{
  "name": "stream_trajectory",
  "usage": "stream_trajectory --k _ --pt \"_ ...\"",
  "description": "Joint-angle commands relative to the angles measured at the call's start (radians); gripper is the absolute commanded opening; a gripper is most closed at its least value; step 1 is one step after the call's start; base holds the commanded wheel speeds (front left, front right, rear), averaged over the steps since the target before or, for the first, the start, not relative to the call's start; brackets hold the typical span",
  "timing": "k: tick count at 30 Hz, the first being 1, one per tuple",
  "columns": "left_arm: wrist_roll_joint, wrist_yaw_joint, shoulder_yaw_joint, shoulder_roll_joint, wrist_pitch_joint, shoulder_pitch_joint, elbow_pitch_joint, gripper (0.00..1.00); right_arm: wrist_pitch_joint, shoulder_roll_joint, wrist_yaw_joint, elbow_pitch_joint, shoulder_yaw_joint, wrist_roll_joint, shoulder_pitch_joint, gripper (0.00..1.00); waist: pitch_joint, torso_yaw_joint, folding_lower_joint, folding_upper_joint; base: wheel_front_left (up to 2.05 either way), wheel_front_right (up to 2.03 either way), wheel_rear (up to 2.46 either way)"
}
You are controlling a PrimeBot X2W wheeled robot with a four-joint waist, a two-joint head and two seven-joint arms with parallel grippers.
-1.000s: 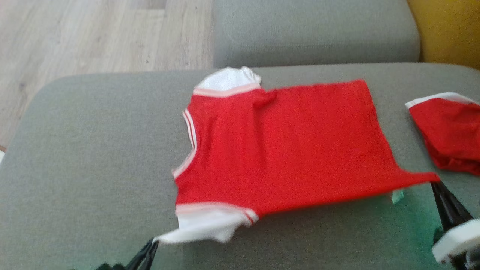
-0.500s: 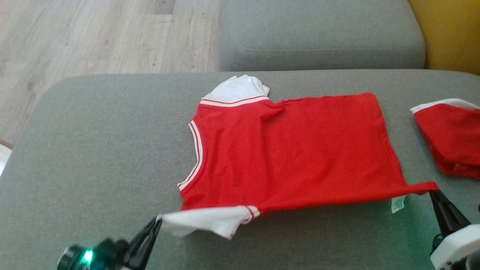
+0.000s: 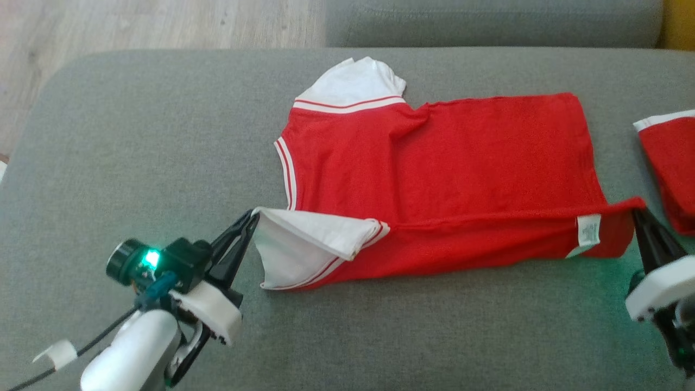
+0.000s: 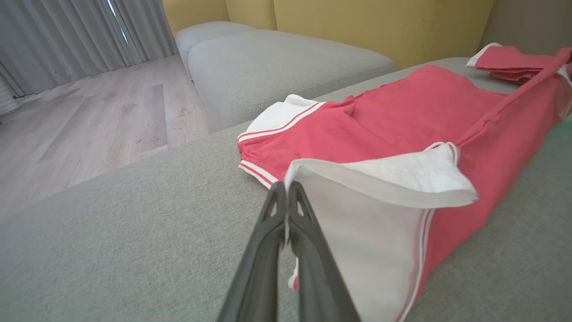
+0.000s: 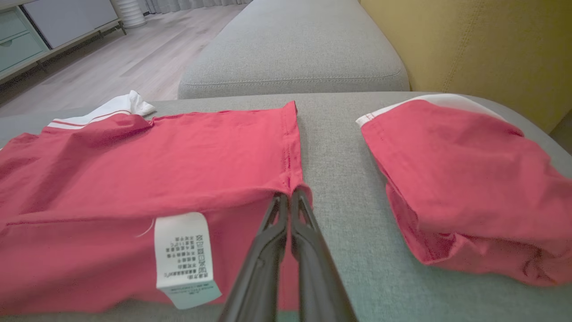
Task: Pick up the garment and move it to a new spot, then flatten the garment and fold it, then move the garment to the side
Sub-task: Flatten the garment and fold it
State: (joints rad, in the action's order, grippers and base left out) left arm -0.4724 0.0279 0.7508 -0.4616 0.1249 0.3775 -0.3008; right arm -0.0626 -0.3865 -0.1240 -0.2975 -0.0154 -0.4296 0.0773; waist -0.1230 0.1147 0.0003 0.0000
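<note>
Nearest the robot, the left gripper (image 3: 254, 214) has its two dark fingers pressed together on the cuff of the near white fabric sleeve (image 3: 309, 241). The right gripper (image 3: 636, 213) is clamped just as tightly on the near hem corner of the red cotton shirt with white sleeves and striped trim (image 3: 434, 157). Holding both ends of the same long side looks deliberate. It keeps that edge taut between the arms, so it can travel over as one straight line. The edge is raised off the grey woven sofa cushion (image 3: 136, 136) and tipped towards the far side, underside showing. This suggests the lengthwise fold is in hand and well under way.

Just beside the right gripper, a white sewn-in care label (image 5: 183, 250) hangs exposed from the lifted seam. It carries several lines of small dark print, seemingly Chinese characters, too fine to read. No brand shows.

Beyond, the rest of the shirt lies flat mid-cushion, neckline to the robot's left, with the far white sleeve (image 3: 353, 81) spread out. To the right, apart from it, sits a second red garment with a white edge (image 3: 670, 163), loosely bundled. Farther off are another grey seat cushion (image 3: 488, 21), a yellow upholstered backrest (image 5: 469, 44) and a pale wood-look floor (image 3: 163, 21).
</note>
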Motion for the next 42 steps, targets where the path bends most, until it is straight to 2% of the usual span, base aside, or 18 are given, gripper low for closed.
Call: stream_trajectory --k 1,12,14,15,16,17,21,26,33,37,42 --pt "0.020 0.006 -0.029 -0.018 0.013 0.069 0.001 0.00 0.020 -0.020 -0.007 0.003 -0.018 0.008 0.054 0.00 -0.020 -0.001 -0.0003 0.0000 0.00 0.00 0.00" --pt "0.062 -0.003 -0.035 0.027 0.096 0.174 -0.104 0.00 0.092 -0.018 -0.007 -0.149 -0.077 0.008 0.197 0.00 -0.065 0.013 -0.0003 0.0000 0.00 0.00 0.00" --pt "0.068 -0.006 -0.036 0.036 0.107 0.187 -0.121 0.00 0.104 -0.019 -0.007 -0.174 -0.088 0.001 0.213 0.25 -0.068 0.016 -0.0003 0.0000 0.00 0.00 0.00" --pt "0.067 -0.006 -0.038 0.041 0.110 0.192 -0.131 0.04 0.110 -0.019 -0.007 -0.186 -0.094 -0.002 0.220 0.47 -0.069 0.016 -0.0003 0.0000 0.00 0.00 0.00" --pt "0.068 -0.007 -0.038 0.047 0.113 0.195 -0.140 0.76 0.116 -0.019 -0.007 -0.197 -0.100 -0.005 0.227 1.00 -0.070 0.017 -0.0003 0.0000 0.00 0.00 0.00" --pt "0.069 -0.010 -0.040 0.052 0.117 0.199 -0.147 1.00 0.125 -0.019 -0.007 -0.208 -0.102 -0.006 0.234 1.00 -0.071 0.016 -0.0003 0.0000 0.00 0.00 0.00" --pt "0.059 -0.035 -0.059 0.072 0.128 0.180 -0.157 1.00 0.162 -0.011 -0.007 -0.241 -0.119 -0.011 0.252 1.00 -0.070 0.010 -0.0003 0.0000 0.00 0.00 0.00" --pt "-0.025 -0.084 -0.120 0.118 0.134 0.056 -0.116 1.00 0.214 0.002 -0.007 -0.258 -0.125 -0.031 0.237 1.00 -0.060 0.001 -0.0003 0.0000 0.00 0.00 0.00" --pt "-0.093 -0.105 -0.124 0.192 0.136 -0.128 -0.054 1.00 0.248 0.011 -0.007 -0.267 -0.123 -0.056 0.194 1.00 -0.055 -0.010 -0.0003 0.0000 0.00 0.00 0.00" --pt "-0.118 -0.129 -0.142 0.211 0.135 -0.155 -0.087 1.00 0.252 0.015 -0.007 -0.270 -0.126 -0.059 0.190 1.00 -0.056 -0.017 -0.0003 0.0000 0.00 0.00 0.00" --pt "-0.144 -0.132 -0.142 0.226 0.080 -0.133 -0.186 1.00 0.252 0.015 -0.007 -0.271 -0.132 -0.059 0.203 1.00 -0.064 -0.028 -0.0003 0.0000 0.00 0.00 0.00"
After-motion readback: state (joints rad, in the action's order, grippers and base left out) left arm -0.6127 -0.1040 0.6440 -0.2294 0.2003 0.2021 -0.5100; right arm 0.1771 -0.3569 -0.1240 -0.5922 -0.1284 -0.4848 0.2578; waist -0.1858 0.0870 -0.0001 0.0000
